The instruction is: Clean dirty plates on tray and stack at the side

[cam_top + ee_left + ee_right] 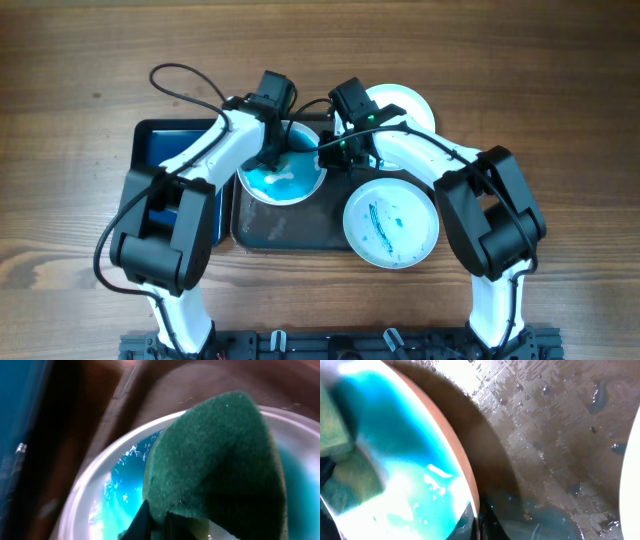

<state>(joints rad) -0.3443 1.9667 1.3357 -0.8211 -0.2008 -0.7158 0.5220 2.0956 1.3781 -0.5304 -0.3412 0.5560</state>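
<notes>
- Scrubbing was under way on one plate: the left gripper point(270, 152) was clamped on a green scouring sponge point(220, 460), which pressed against the wet face of a round white plate flooded with blue liquid point(285, 185).
- The right gripper point(335, 155) was closed narrowly on that plate's right rim, apparently bracing it. The right wrist view showed the rim running down between its fingers.
- The flooded plate lay inside the dark textured rectangular tray point(290, 235), toward its upper left part.
- A round white plate streaked with blue smears point(392, 222) rested at the tray's right edge, overhanging the brown wooden table point(80, 80). It appeared not yet cleaned.
- Another white plate point(410, 100) lay on the tray's far right corner, partly hidden by the right arm. It was judged to be still waiting to be cleaned.
- A blue rectangular bin point(160, 145) stood just left of the tray.
- Progress estimate: no plate done, one in hand, two left.
- Remaining steps: finish wiping, move the flooded plate to the side, then treat the other two plates likewise.
</notes>
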